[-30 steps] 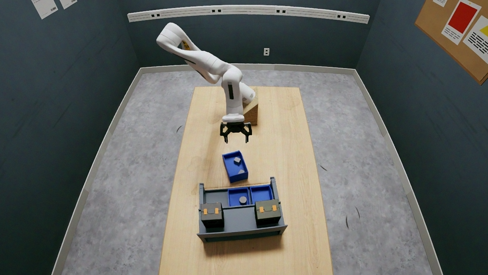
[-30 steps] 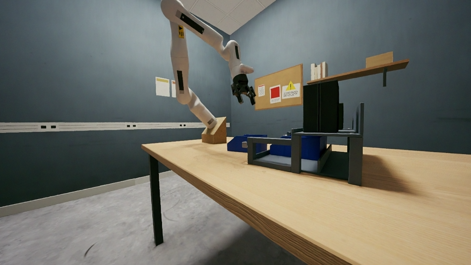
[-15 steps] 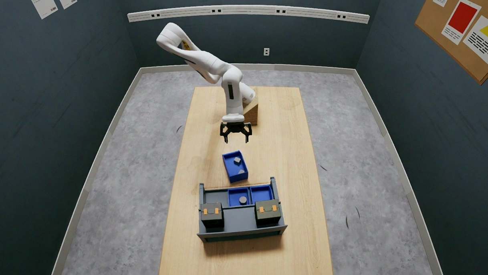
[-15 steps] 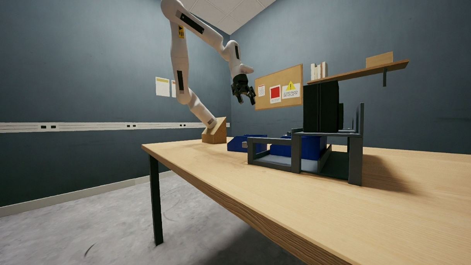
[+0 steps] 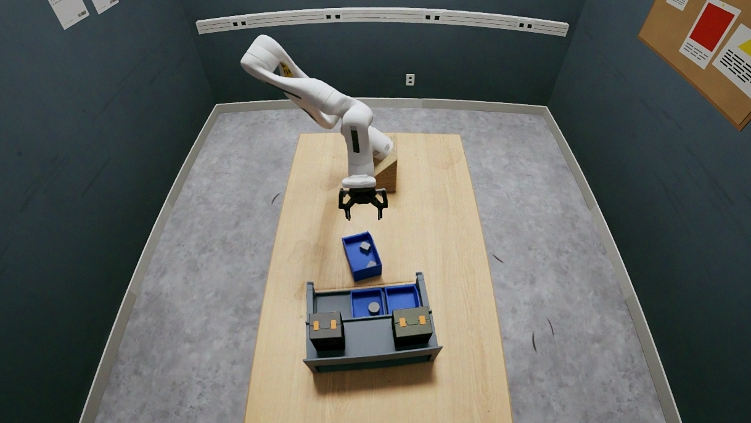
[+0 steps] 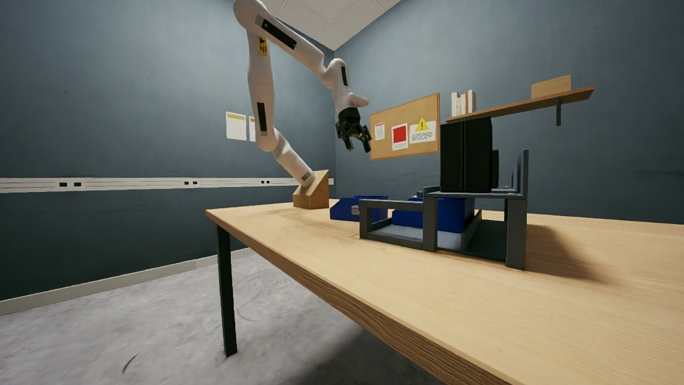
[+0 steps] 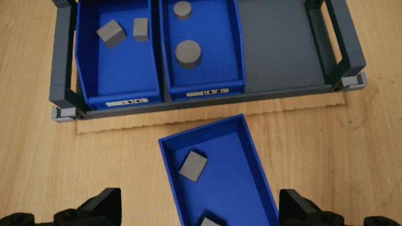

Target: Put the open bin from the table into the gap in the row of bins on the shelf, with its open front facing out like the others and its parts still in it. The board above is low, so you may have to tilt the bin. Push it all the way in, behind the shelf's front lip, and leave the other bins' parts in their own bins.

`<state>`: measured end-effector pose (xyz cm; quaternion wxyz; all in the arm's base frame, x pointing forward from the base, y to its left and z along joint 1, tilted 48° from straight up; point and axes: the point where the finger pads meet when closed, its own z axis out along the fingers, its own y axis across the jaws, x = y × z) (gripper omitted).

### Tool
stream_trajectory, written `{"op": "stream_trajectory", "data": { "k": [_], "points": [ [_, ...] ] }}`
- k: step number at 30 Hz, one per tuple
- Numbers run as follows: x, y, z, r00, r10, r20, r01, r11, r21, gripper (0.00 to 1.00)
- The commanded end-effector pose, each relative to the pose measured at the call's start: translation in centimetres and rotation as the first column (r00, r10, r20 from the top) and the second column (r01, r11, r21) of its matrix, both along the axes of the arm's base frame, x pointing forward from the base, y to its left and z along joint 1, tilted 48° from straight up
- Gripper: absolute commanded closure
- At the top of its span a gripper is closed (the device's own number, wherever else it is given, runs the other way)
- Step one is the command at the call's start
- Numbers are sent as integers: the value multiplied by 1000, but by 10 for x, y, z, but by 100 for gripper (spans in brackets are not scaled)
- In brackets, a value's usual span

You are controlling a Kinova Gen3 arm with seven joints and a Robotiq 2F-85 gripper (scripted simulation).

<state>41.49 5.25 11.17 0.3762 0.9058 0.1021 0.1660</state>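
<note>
The loose blue bin (image 5: 356, 258) (image 6: 340, 210) (image 7: 228, 188) lies flat on the table before the shelf (image 5: 367, 336) (image 6: 429, 224) (image 7: 287, 93), turned askew, its tall back wall nearest the shelf and its low front toward the arm's base. It holds two grey parts, a block (image 5: 364, 246) (image 7: 193, 166) and another (image 5: 370, 264) (image 7: 209, 223). The gap (image 5: 332, 301) (image 7: 281, 43) is at the row's right end in the wrist view, beside the middle bin (image 5: 361, 304) (image 7: 211, 39); the end bin (image 5: 402, 298) (image 7: 125, 73) is beyond. My gripper (image 5: 364, 217) (image 6: 359, 149) (image 7: 200, 206) is open and empty, high above the table.
Dark cases, one above the gap side (image 5: 325, 330) (image 6: 464, 155) and one above the other end (image 5: 412, 324), stand on the upper board. Side rails (image 6: 392, 202) (image 7: 347, 36) flank the row. The arm's wooden base block (image 5: 387, 176) (image 6: 311, 198) stands behind the loose bin.
</note>
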Motion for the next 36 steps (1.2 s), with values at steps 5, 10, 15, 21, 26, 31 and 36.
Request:
{"op": "stream_trajectory", "data": {
  "k": [5, 10, 15, 21, 26, 31, 36],
  "points": [
    [0, 1, 0, 1000, 1, 1, -1, 1000, 1, 0],
    [0, 1, 0, 1000, 1, 1, -1, 1000, 1, 0],
    [0, 10, 9, 995, -10, -99, 7, 1000, -27, 0],
    [-1, 24, 22, 969, -31, -245, 14, 997, -70, 0],
    [-1, 24, 22, 969, -31, -245, 14, 997, -70, 0],
    [-2, 24, 21, 959, -33, -281, 11, 997, -80, 0],
    [-1, 20, 18, 901, -67, -429, 13, 992, -128, 0]
  ]
}}
